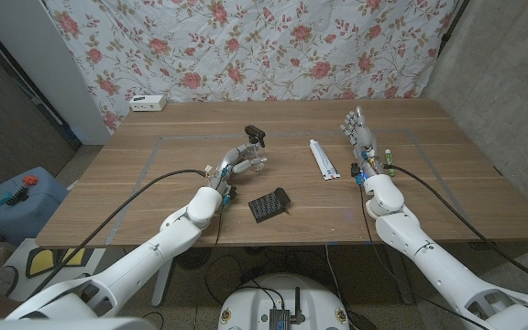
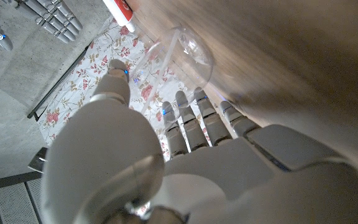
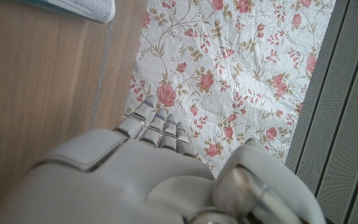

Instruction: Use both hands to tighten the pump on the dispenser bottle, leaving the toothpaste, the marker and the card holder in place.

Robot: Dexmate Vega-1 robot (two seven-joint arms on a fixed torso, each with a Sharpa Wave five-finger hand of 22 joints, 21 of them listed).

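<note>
left hand (image 1: 243, 163) reaches the clear dispenser bottle (image 1: 254, 158), fingers against its body beside the toothpaste (image 1: 322, 159), likely steadying it for the twist; a closed grip isn't clear. right hand (image 1: 359, 136) waits beyond the toothpaste, fingers extended, holding nothing.

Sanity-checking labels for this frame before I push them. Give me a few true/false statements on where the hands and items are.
1. The left hand is at the clear dispenser bottle. True; whether it already grips it cannot be told.
2. The right hand holds the toothpaste. False: it stands open with fingers apart, and the toothpaste lies apart from it on the table.
3. The black card holder lies nearer the robot than the bottle. True.
4. The marker is between the bottle and the toothpaste. False: the marker lies beside the right wrist, on its outer side.
5. The pump is black. True.
</note>
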